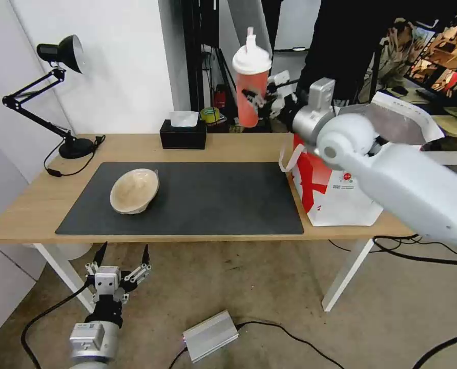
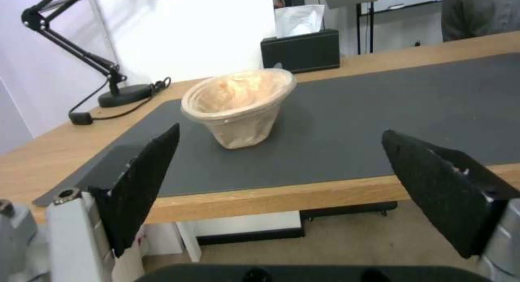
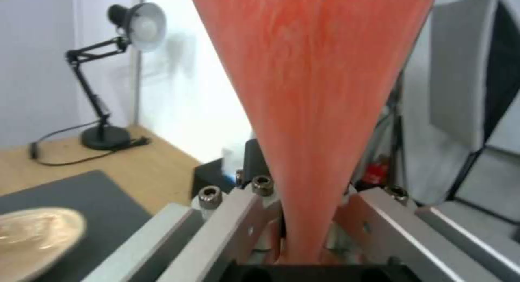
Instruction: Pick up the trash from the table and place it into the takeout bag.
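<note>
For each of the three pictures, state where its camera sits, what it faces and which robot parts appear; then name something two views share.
Head view: high on the robot, facing down at the table; left gripper low before its edge, right gripper raised with the drink cup.
Left wrist view: between open fingers, facing the pulp bowl.
Right wrist view: behind the fingers clamping the cup.
Shared: pulp bowl, desk lamp.

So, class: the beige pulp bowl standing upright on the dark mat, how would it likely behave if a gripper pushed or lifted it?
The beige pulp bowl stands upright on the mat, so a push would probably slide or tip it. Its thin moulded wall looks light, and perhaps crushable under a hard squeeze. The matte surface should grip fairly well.
</note>
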Controlling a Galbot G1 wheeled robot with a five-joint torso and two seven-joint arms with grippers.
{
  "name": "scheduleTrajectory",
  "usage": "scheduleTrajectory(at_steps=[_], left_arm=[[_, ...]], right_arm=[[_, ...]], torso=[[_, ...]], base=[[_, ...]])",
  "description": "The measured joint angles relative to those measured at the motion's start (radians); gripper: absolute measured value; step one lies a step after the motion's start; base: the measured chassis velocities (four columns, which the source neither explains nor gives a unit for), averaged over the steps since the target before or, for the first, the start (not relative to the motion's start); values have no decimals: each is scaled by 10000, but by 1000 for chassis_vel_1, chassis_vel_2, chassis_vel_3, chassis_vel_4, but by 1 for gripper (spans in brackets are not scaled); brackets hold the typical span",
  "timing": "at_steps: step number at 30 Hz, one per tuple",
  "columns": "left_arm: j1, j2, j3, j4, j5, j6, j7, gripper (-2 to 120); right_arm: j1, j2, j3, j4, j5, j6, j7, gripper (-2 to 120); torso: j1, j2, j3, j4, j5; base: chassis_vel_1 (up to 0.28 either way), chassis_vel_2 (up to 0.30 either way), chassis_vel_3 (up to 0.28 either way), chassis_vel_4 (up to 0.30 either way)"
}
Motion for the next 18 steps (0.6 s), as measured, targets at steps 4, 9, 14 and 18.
scheduleTrajectory(at_steps=[4, 9, 14, 18], left_arm=[[-5, 7, -3, 0, 0, -12, 0, 100], [-27, 24, 2, -21, 0, -16, 0, 100], [-32, 24, 12, -22, -1, -26, 0, 100], [-31, 13, 20, -22, -5, -52, -1, 100]], right_arm=[[315, -263, 92, -71, -159, -145, -218, 3], [808, -656, 153, -323, -505, -265, -928, 3], [1180, -1006, 154, -683, -747, -308, -1864, 3], [1381, -1442, 180, -1076, -1371, -358, -3189, 3]], torso=[[0, 0, 0, 0, 0], [0, 0, 0, 0, 1], [0, 0, 0, 0, 0], [0, 0, 0, 0, 0]], base=[[0, 0, 0, 0], [0, 0, 0, 0], [0, 0, 0, 0], [0, 0, 0, 0]])
